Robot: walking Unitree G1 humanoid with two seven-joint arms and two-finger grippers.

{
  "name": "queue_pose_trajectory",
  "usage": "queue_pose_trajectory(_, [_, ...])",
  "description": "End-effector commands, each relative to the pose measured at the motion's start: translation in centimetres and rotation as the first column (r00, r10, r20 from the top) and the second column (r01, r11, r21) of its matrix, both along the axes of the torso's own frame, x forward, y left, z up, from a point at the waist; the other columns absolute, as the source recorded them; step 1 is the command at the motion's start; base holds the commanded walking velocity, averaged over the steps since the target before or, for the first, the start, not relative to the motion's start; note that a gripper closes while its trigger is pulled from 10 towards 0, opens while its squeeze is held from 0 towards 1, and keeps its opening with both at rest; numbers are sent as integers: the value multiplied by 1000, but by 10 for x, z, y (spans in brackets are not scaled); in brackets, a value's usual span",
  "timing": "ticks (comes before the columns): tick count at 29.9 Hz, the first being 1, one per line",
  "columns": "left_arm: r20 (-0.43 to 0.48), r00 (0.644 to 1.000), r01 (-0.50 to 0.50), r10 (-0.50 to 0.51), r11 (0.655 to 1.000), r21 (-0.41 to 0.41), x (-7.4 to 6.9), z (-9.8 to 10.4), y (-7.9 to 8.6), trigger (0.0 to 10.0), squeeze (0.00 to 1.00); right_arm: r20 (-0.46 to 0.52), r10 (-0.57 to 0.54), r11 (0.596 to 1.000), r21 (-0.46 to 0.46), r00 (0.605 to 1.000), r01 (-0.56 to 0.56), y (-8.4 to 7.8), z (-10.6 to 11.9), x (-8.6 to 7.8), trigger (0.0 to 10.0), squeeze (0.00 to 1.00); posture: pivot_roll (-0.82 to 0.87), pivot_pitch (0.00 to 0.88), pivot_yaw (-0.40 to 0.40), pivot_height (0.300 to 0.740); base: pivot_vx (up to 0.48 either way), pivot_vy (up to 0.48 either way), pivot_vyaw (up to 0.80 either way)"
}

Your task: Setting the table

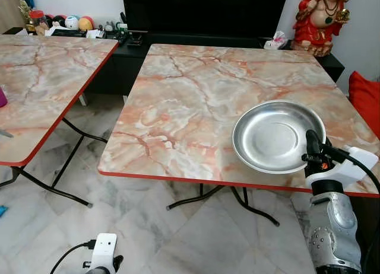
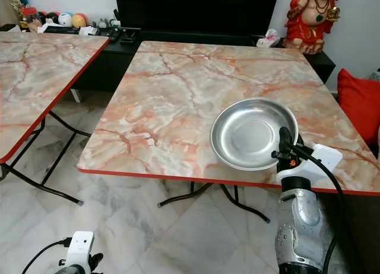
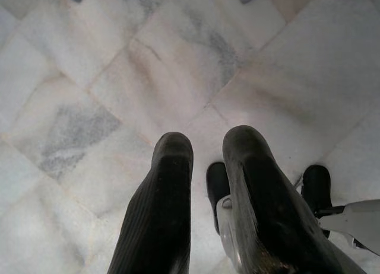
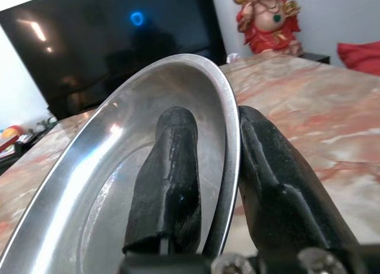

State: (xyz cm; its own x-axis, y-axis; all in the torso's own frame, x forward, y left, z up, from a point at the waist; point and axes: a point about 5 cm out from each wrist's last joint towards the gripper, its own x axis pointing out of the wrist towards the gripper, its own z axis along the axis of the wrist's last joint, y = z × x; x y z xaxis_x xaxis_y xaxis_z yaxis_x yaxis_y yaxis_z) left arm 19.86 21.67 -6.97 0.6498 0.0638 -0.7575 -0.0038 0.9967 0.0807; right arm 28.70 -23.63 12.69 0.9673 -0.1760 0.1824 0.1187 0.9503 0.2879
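A round steel plate (image 1: 274, 136) lies over the near right part of the marble-patterned table (image 1: 196, 96). My right gripper (image 1: 313, 145) is shut on the plate's right rim. In the right wrist view one finger (image 4: 169, 173) lies inside the plate (image 4: 113, 167) and the other finger (image 4: 279, 179) outside, pinching the rim. My left arm (image 1: 102, 255) hangs low over the floor; its gripper (image 3: 208, 185) points down at the tiles with a small gap between the fingers and nothing held.
A second marble table (image 1: 41, 78) stands to the left. Behind both runs a dark TV cabinet (image 1: 196, 37) with small items. A red statue (image 1: 323, 16) stands at back right, a red cushion (image 1: 365, 99) at far right. White marble floor (image 1: 148, 226) lies below.
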Motion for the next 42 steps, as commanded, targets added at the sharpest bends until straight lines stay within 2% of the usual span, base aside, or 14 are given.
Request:
queue_pose_trajectory(1, [-14,1000,-10,10,1000,-2,-3,-2,1,10000,0,29,-5,1000,3,1000,5,2,5,2,10000,0,53,0,-32,740,0,0,0])
queue_pose_trajectory(7, [-18,1000,2,-2,1000,3,-3,-1,2,10000,0,36,3,1000,8,999,-3,8,6,5,10000,0,88,0,-5,740,0,0,0])
queue_pose_trajectory(11, [-4,1000,4,-4,1000,3,1,1,3,10000,0,32,7,1000,15,999,-7,10,3,5,10000,0,92,0,-18,740,0,0,0])
queue_pose_trajectory(21, [-17,1000,3,-3,1000,11,-3,-1,5,10000,0,39,-6,1000,12,999,5,6,5,6,10000,0,96,0,-18,740,0,0,0])
queue_pose_trajectory(25, [-13,1000,1,-1,1000,12,-3,0,6,10000,0,34,6,1000,18,999,-7,10,2,6,10000,0,102,0,-16,740,0,0,0])
queue_pose_trajectory(42, [-5,1000,6,-6,1000,20,0,2,9,10000,0,39,-2,1000,24,999,1,11,1,6,10000,0,127,0,1,740,0,0,0])
